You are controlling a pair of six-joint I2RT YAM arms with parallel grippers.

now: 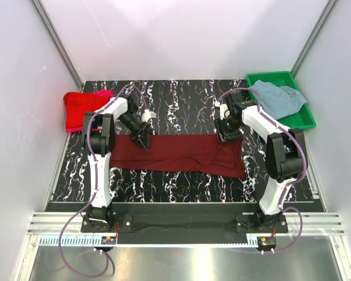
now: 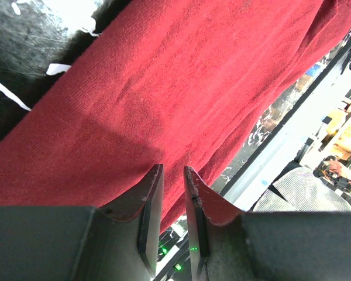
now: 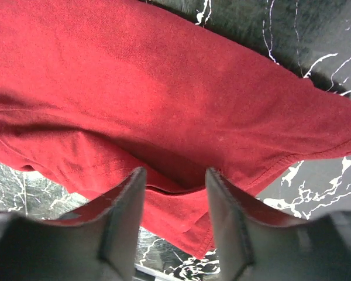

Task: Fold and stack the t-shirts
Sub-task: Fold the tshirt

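Item: maroon t-shirt (image 1: 181, 153), spread mid-worktop as a long band for folding; I keep left gripper (image 2: 172, 175) jaws nearly closed and right gripper (image 3: 174, 181) jaws spread above its far edge

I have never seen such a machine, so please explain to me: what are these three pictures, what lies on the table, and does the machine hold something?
These are two robot arms bolted at a table's near edge. One picture looks down from above; the other two come from cameras on each wrist. On the black marbled table lies a long dark maroon cloth t-shirt, partly folded. The left tool and the right tool are both at its far edge; their fingers stand apart, gripping nothing. A bright red shirt on a pink one lies far left. A grey-blue shirt rests in a green plastic tray.
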